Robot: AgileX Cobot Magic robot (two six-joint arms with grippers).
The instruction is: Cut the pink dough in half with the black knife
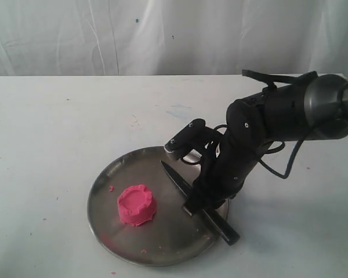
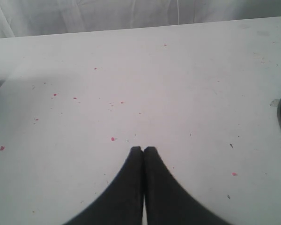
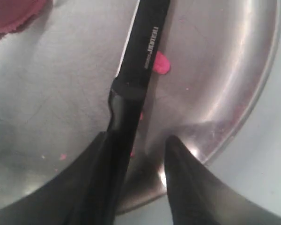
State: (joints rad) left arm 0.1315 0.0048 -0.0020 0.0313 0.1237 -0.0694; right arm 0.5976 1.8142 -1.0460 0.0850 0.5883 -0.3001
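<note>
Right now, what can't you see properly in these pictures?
- Exterior view: the right tool hides the black knife handle's middle.
- Right wrist view: the pink dough is cut off at a corner, blurred; the knife tip is out of frame.
- Left wrist view: neither shows, only the shut left tool.

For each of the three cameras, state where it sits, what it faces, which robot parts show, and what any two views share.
Exterior view: off the arms, looking down on the white table, steel plate, pink dough and right arm.
Left wrist view: on the left wrist, facing bare, crumb-speckled table; left gripper closed, empty.
Right wrist view: on the right wrist, close above the plate; right gripper fingers straddle the black knife handle, one touching it.
Shared: exterior and right wrist views both show knife, plate, dough.
</note>
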